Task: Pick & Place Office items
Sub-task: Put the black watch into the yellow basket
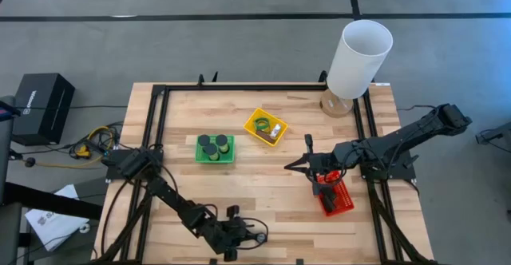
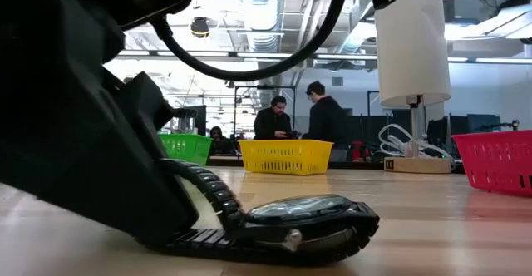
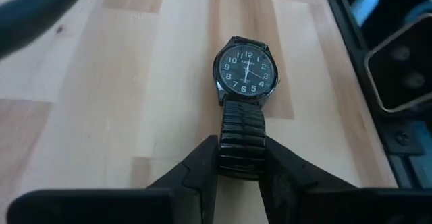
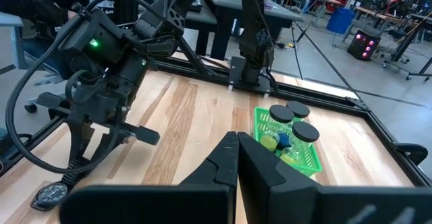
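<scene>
Looking at your trays: green tray (image 1: 215, 150) holds black-lidded jars (image 1: 213, 142), yellow tray (image 1: 265, 127) a green ring (image 1: 262, 124). Your left tool (image 3: 239, 171) is clamped on the watch (image 3: 246, 71) band, watch lying on the desk (image 1: 263, 193) near its front edge. Right tool (image 4: 237, 158), fingers together, hovers by the red tray (image 1: 335, 198).

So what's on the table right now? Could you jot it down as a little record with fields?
Item being handled: black wristwatch, lying flat near the table's front edge
Left pincer: closed on the watch's band
Right pincer: shut, empty, above the red tray
Green tray: holds black-lidded round jars
Yellow tray: holds a green ring and small bits
White cylinder: back right corner
</scene>
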